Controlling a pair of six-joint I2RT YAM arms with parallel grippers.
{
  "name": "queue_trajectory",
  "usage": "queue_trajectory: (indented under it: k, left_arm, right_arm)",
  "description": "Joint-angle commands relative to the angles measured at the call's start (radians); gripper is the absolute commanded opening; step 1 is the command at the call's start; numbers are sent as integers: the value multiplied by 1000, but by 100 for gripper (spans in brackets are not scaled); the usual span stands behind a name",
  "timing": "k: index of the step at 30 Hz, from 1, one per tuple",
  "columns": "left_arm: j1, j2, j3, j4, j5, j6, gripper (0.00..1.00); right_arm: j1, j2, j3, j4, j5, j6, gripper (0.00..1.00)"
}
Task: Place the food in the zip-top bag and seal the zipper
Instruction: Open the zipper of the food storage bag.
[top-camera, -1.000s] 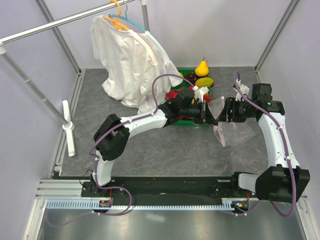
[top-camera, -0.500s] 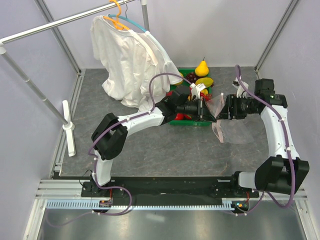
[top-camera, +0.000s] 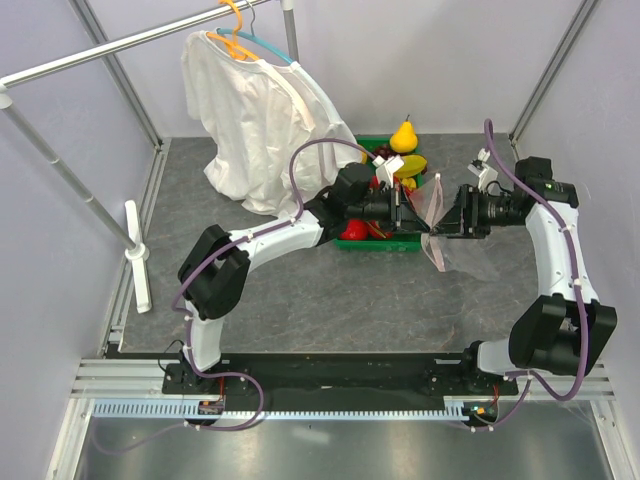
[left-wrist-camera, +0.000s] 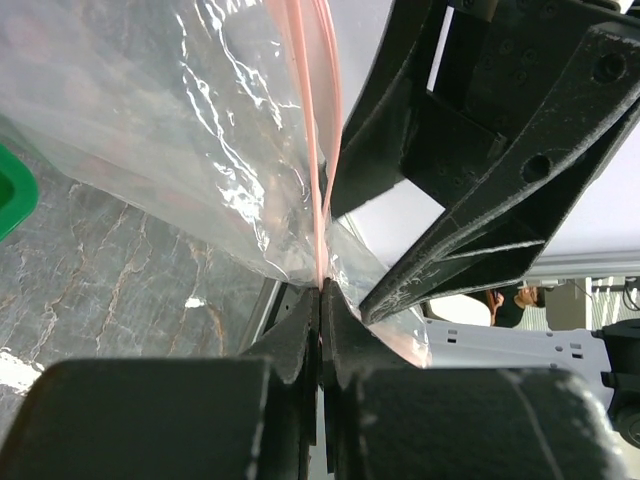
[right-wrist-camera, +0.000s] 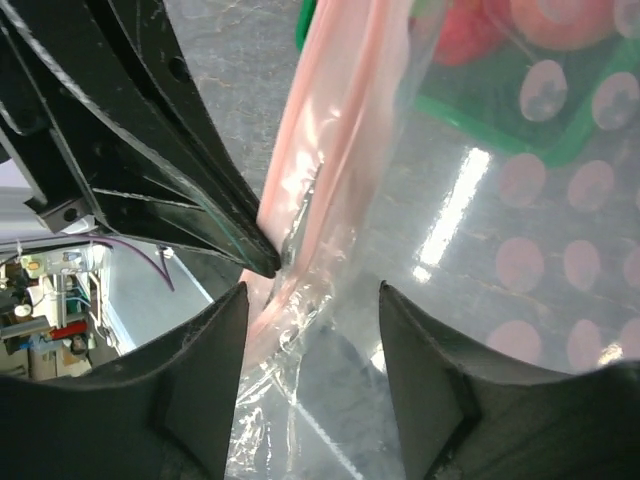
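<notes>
Top view: left fingers (top-camera: 412, 222) and right fingers (top-camera: 446, 222) meet tip to tip at the bag (top-camera: 465, 258) mouth, just right of the tray (top-camera: 380, 246).

Left wrist: left fingers pinch the zipper (left-wrist-camera: 318, 170), which runs straight ahead of them.

Right wrist: right fingers spread wide, with the zipper between them, unclamped.

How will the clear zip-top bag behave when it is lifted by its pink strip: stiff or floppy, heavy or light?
Probably floppy: the zip-top bag sags and wrinkles below the zipper, where the left pincer pinches it. Likely very light, as the film looks thin and see-through. Its glossy surface may slip, so gripping the thicker strip seems safer.
</notes>
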Motion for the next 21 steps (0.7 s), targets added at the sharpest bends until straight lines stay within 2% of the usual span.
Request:
queue_trajectory:
  k: [1, 3, 4, 6, 7, 10, 15, 18, 21]
  left_arm:
    - [-17, -35, 35, 24, -18, 28, 2]
    - [-22, -32, 38, 21, -12, 30, 2]
    - [-23, -32, 37, 18, -12, 31, 2]
    - [-23, -37, 29, 6, -9, 39, 2]
    - [-22, -46, 22, -5, -9, 48, 2]
    - [-14, -71, -10, -27, -15, 77, 2]
    - [7, -98, -37, -74, -52, 126, 2]
    - [13, -98, -15, -161, -98, 194, 2]
    - [13, -85, 29, -299, -193, 275, 2]
  right_arm:
    - [-2, -1, 11, 10, -89, 23, 54]
    - [-2, -10, 15, 22, -77, 23, 37]
    - [-2, -12, 20, 24, -68, 23, 20]
    - [-10, -24, 38, 30, -28, 25, 12]
    - [-16, -27, 46, 28, -17, 20, 1]
    - [-62, -25, 86, -1, 6, -18, 0]
    - [-151, 16, 173, -180, -41, -205, 0]
    - [-201, 59, 218, -303, -92, -293, 0]
    - [-226, 76, 241, -321, -150, -308, 0]
